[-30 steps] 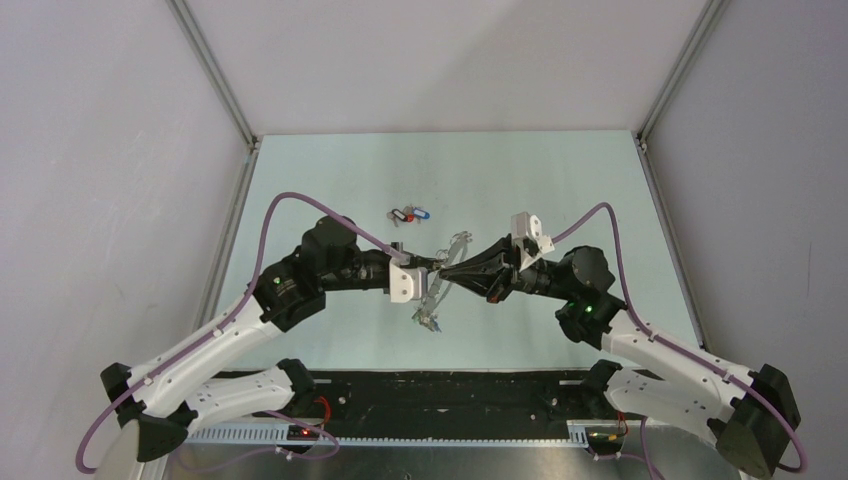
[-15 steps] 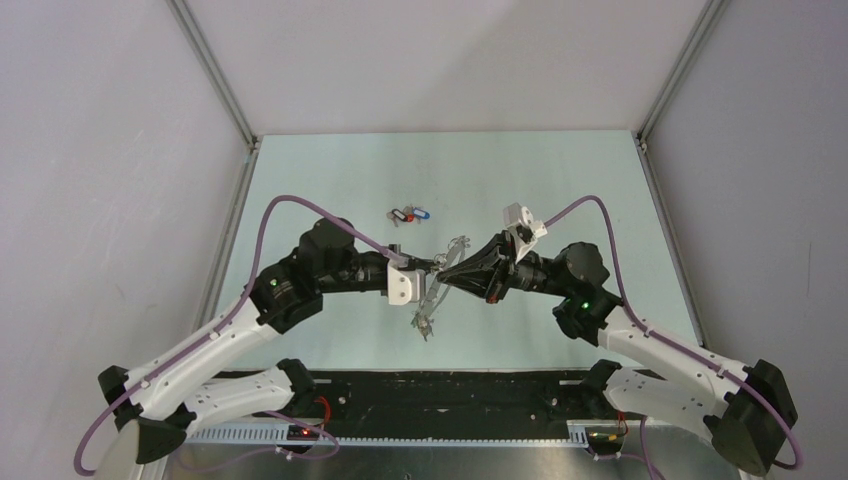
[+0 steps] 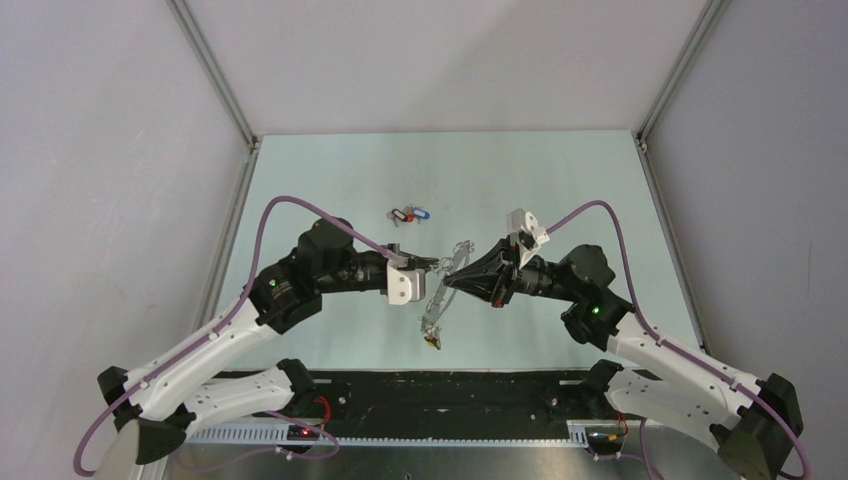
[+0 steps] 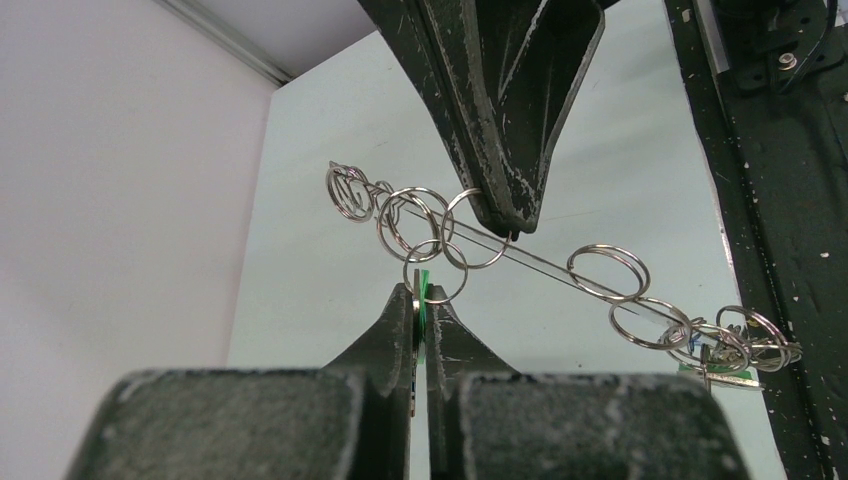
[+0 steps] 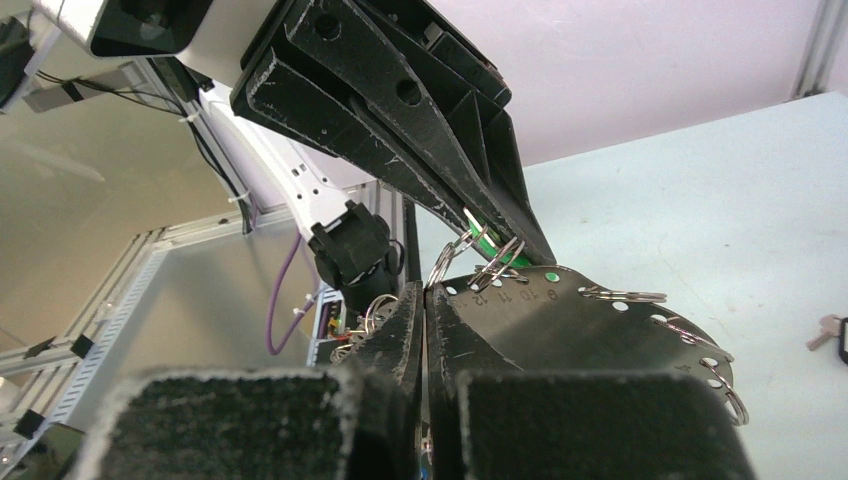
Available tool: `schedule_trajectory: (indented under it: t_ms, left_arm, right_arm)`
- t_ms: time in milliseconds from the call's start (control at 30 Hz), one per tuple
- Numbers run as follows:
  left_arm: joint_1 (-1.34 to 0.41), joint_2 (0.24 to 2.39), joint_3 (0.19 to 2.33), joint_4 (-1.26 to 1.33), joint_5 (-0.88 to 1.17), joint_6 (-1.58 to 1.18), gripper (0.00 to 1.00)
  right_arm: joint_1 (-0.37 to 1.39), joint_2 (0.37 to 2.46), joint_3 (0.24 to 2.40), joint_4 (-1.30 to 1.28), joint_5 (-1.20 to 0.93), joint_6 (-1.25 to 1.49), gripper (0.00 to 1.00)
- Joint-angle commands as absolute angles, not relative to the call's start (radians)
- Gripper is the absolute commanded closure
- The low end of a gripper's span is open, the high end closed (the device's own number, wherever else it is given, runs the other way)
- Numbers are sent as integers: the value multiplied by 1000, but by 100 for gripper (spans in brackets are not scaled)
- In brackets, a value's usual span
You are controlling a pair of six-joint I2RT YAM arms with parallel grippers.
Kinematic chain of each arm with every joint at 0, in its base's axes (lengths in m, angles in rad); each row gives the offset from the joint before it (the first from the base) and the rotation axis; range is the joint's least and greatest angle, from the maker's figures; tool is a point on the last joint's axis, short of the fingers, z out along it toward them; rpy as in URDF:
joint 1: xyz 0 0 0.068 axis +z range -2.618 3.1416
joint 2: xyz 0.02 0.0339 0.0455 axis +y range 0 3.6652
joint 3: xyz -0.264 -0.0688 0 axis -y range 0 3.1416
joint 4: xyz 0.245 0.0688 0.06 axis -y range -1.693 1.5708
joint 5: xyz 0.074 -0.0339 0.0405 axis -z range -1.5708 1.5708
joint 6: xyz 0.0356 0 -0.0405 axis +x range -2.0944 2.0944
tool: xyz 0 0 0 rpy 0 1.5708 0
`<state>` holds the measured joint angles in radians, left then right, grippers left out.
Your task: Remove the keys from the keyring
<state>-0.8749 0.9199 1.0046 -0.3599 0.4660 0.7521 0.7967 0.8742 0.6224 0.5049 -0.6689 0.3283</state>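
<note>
The keyring (image 3: 444,288) is held tilted between the two arms above mid-counter. It is seen as a thin, flat, dull grey metal disc with numbered holes along its rim, through which small silvery rings (image 4: 347,190) are threaded. The right end effector (image 5: 424,300) is closed on the rim from 3 o'clock. The left end effector (image 4: 422,302), at 9 o'clock, is clamped on a green-headed key (image 4: 423,280) hung from one ring. A bunch of keys (image 3: 432,338) hangs at the disc's 6 o'clock end. At 11 o'clock of the disc, loose coloured-headed keys (image 3: 408,214) are seen lying on the counter (image 3: 560,170).
</note>
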Motion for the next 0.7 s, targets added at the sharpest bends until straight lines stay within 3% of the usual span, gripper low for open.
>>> schedule_trajectory:
  t_ms: [0, 667]
  left_arm:
    - [-868, 903, 1023, -300, 442, 769, 100]
    - [-869, 921, 1023, -301, 460, 767, 100]
  right_arm:
    - [800, 826, 662, 492, -683, 284, 100]
    - [802, 896, 664, 712, -752, 394, 100]
